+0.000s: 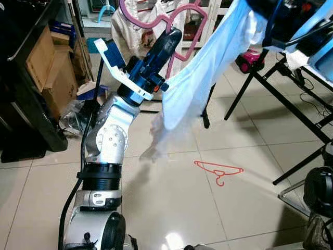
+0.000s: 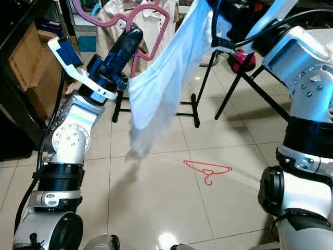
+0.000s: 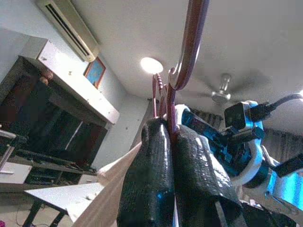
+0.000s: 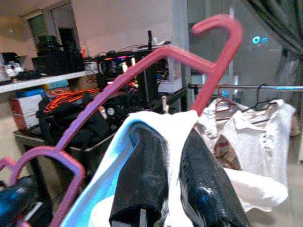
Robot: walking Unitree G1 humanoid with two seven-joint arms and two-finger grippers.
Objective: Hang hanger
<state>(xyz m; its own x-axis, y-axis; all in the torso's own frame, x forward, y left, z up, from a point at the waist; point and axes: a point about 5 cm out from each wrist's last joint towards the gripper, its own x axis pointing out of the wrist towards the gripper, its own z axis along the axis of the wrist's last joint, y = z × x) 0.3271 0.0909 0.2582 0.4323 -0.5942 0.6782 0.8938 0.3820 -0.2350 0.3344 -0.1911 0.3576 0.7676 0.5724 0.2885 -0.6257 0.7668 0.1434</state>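
Carrying looked to be the step in hand: the left gripper point(image 1: 174, 34) was clenched on the pink hanger point(image 2: 156, 23), held high, while the right gripper point(image 4: 175, 156) pinched the white garment point(image 2: 166, 73) draped from it. Next, the hanger's free shoulder needed to go into the garment. Black stand legs point(image 2: 229, 88) and a red hanger point(image 1: 219, 171) on the floor were out of the way.

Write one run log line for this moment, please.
left gripper: shut on pink hanger, raised | right gripper: shut on white garment | red hanger: on floor | rail: behind
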